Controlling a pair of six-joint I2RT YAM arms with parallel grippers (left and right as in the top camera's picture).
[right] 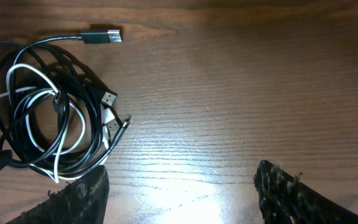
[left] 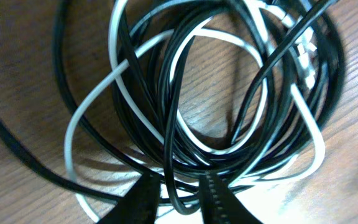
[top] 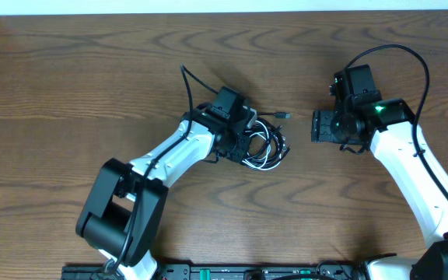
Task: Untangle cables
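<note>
**Light, limp cords: take one by its loose end**

The cables (top: 264, 149) lie in one loose coil on the wooden table (right: 260, 74), several black strands looped with a white cord (left: 73, 124). They look thin, soft and light, and likely to drag the whole coil along if pulled from the middle.

The left gripper (left: 179, 186) sits at the coil's near edge, its jaws narrow and straddling one black strand without visibly pinching it. The right gripper (right: 182, 174) stands well apart from the coil, wide and empty. The black USB plug (right: 101, 35) sticking out past the coil looks like the firmest hold.
</note>
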